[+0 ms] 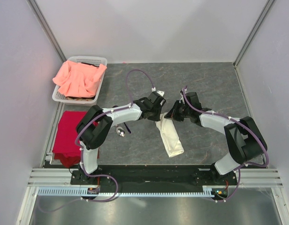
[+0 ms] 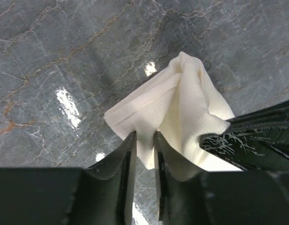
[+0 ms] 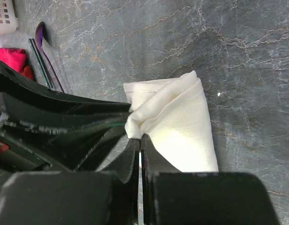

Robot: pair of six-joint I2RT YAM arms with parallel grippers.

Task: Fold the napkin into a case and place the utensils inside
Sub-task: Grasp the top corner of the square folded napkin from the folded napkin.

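We hold the napkin (image 1: pixel 171 138) by its 12 o'clock end at mid-table, left gripper (image 2: pixel 144 137) and right gripper (image 3: pixel 139 138) each nipped narrow on cloth (utensils (image 1: pixel 121 131) lie at its 9 o'clock), and uneven pulling could undo the folds.

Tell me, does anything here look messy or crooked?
The folded napkin lies slanted on the table, its far end bunched where the left pincer and right pincer pinch it. The salmon cloth also spills over the rim of its basket.
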